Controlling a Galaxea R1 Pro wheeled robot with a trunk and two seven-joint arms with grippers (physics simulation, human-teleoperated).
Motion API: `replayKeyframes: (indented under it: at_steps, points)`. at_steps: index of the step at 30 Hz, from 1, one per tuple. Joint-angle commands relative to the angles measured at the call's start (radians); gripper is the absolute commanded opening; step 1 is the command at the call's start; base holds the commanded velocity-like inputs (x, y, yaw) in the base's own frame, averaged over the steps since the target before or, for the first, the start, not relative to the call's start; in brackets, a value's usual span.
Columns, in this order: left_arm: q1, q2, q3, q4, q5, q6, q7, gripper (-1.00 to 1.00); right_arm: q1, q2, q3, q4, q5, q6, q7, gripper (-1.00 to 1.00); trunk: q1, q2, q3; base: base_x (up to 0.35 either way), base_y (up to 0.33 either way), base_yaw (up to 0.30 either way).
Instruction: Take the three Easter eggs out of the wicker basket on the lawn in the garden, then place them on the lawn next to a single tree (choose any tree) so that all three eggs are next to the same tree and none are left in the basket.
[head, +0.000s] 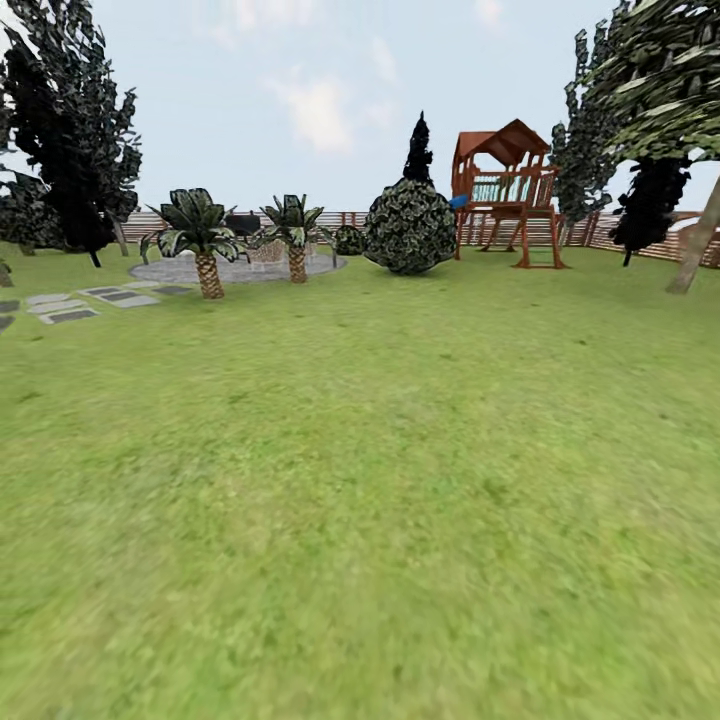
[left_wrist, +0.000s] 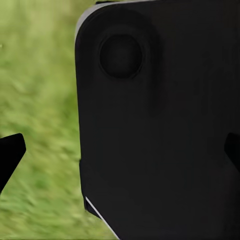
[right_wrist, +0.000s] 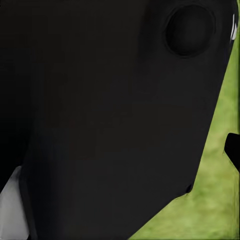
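Across lawn (head: 360, 480) no basket or eggs seen; we keep scanning, turning slowly. Finger state: cannot tell.

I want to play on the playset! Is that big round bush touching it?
Cannot tell. In the head view the round bush overlaps the wooden playset's left edge, but it may just stand nearer the camera; no gap or contact shows plainly.

Patchy green lawn (head: 360, 500); perhaps pale-trunked tree (head: 697, 250) far right.
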Motion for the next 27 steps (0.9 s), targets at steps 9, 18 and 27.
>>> replayKeyframes:
  at_steps: [9,18,27]
  points:
    - [0.000,0.000,0.000,0.000,-0.001,-0.005,0.000,1.00,0.000,0.002,0.006,-0.002,-0.001,0.000,0.000,1.00,0.001,0.000,-0.001,0.328,0.074,0.258]
    - [0.000,0.000,0.000,0.000,0.000,-0.007,0.000,1.00,0.000,0.002,0.005,-0.003,-0.001,0.000,-0.001,1.00,0.001,0.000,-0.001,0.328,0.074,0.259]
    - [0.000,0.000,-0.002,0.000,-0.001,-0.009,0.000,1.00,0.000,0.002,0.005,-0.003,-0.002,-0.001,-0.001,1.00,0.001,0.000,-0.001,0.328,0.074,0.261]
